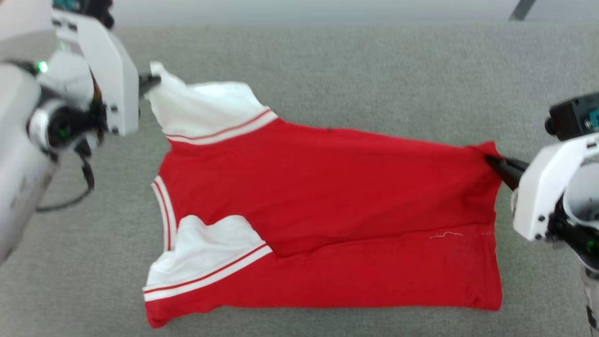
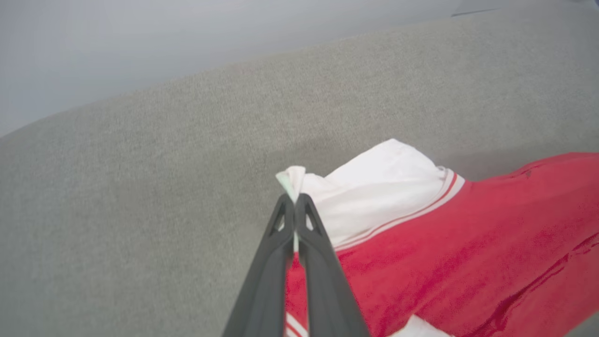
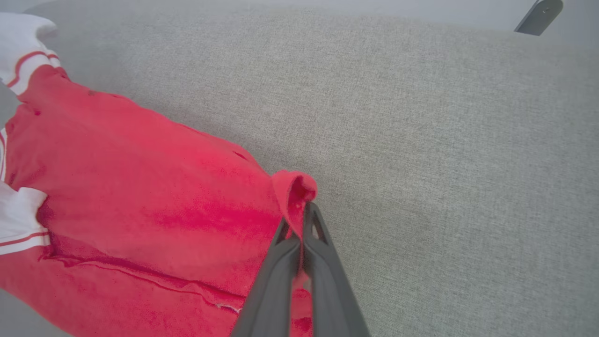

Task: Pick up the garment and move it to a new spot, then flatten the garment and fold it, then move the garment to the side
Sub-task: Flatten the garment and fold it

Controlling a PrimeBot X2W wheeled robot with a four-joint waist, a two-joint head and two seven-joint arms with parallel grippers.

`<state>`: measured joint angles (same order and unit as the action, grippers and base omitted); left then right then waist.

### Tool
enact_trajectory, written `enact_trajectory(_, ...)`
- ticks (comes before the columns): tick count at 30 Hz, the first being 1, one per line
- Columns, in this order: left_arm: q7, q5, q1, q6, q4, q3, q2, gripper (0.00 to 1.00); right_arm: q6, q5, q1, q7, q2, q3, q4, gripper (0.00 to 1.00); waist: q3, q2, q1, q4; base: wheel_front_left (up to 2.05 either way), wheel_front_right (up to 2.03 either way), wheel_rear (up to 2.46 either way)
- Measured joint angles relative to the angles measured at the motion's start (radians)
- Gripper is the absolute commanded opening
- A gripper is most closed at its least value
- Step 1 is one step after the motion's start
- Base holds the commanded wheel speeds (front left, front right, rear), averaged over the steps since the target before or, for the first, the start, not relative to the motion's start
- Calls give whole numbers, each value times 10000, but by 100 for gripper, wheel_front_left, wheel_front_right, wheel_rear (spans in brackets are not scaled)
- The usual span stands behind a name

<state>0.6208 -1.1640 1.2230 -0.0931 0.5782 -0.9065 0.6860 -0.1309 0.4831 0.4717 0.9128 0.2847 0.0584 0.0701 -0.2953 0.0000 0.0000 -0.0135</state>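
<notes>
The garment is a red jersey with white sleeve panels and striped trim, lying across the grey surface with its far long edge lifted and stretched. My left gripper is shut on the tip of the far white sleeve; its two dark fingers pinch the white cloth. At the right, my right gripper is shut on the far red hem corner, which bunches up above the fingertips. The near half of the jersey lies flat, plain side up. No letters or numbers show.
A grey fabric surface stretches all around the jersey, with open room behind it and on both sides. A dark slanted bar stands beyond the far right edge. A black cable hangs under my left arm.
</notes>
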Motion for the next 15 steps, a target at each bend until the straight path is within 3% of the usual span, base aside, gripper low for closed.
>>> enact_trajectory(15,385,-1258,-4103,3361,-6286,-144,2380,0,0,77,-2801,397,121,-709,1089,0,1289,0,0,-667,0,0,0)
